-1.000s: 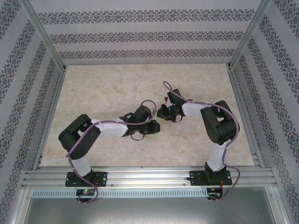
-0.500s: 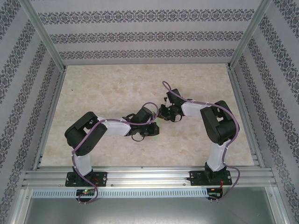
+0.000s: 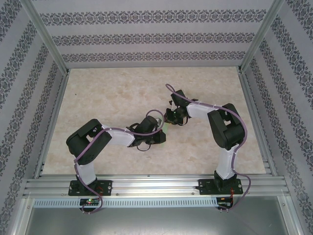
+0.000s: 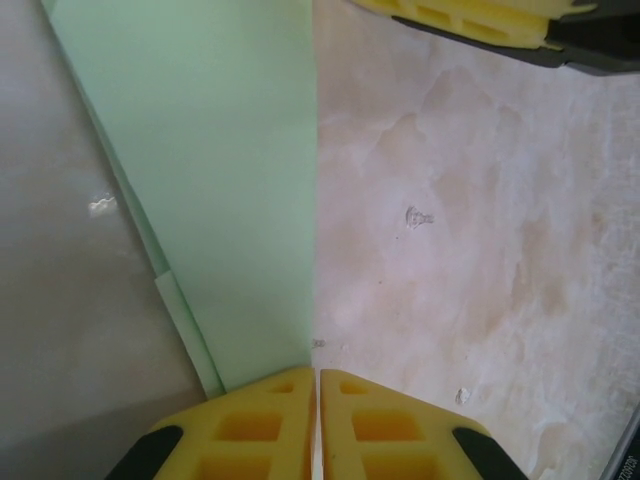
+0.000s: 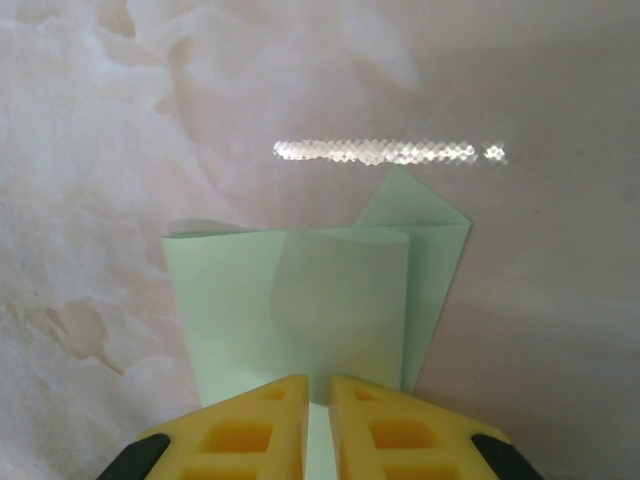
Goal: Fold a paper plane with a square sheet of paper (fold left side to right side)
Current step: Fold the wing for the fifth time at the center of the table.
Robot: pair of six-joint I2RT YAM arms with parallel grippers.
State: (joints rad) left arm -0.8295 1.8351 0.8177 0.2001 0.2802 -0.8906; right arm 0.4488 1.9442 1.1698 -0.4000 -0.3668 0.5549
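Observation:
The pale mint-green paper point(image 4: 220, 180) lies folded on the table as a narrow wedge with layered edges along its left side. My left gripper point(image 4: 317, 372) is shut, its tips resting at the wedge's near point. In the right wrist view one layer of the paper point(image 5: 300, 300) curls up off the table, and my right gripper point(image 5: 318, 385) is slightly open at its near edge. From above, the left gripper point(image 3: 159, 133) and the right gripper point(image 3: 171, 117) meet at the table's middle and cover most of the paper.
The marbled beige tabletop point(image 3: 112, 93) stretches around the arms. Patterned walls and aluminium posts point(image 3: 49, 44) fence the table on three sides. A yellow finger of the right gripper point(image 4: 470, 20) crosses the top of the left wrist view.
The left arm's elbow has swung right and its gripper has settled lower over the paper. The right gripper has barely moved.

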